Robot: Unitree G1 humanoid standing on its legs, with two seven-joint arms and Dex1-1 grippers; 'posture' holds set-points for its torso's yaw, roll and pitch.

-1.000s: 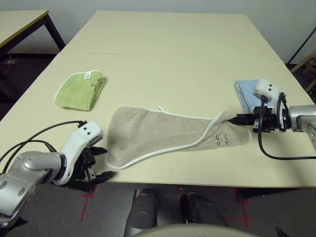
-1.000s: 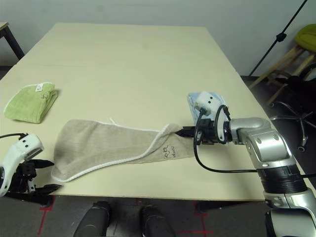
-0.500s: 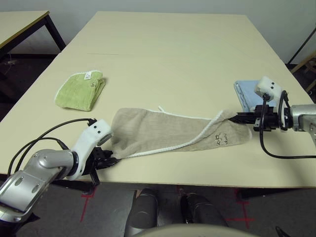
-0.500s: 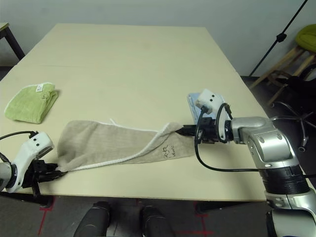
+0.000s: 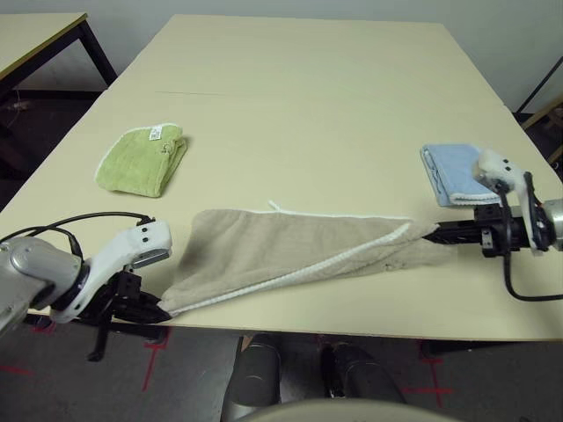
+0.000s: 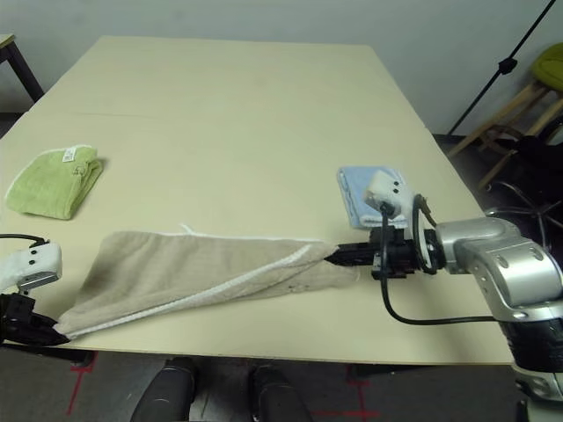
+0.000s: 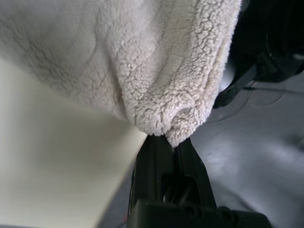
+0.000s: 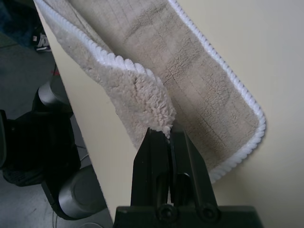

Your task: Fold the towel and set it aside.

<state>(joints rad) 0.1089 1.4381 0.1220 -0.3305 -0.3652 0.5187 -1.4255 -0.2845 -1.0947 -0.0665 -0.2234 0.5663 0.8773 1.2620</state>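
Towel: my towel (image 5: pixel 290 251) lies stretched along the table (image 5: pixel 308 105) near edge.
Left tool: my left tool (image 5: pixel 157 309) clamped on towel's left corner, angled down.
Right tool: my right tool (image 5: pixel 433 232) pinching towel's right end, reaching leftward.

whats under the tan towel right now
Under the towel lies bare table. Each end is pinched: left gripper at the near edge, right gripper beside the blue cloth. Whatever its middle covers is hidden.
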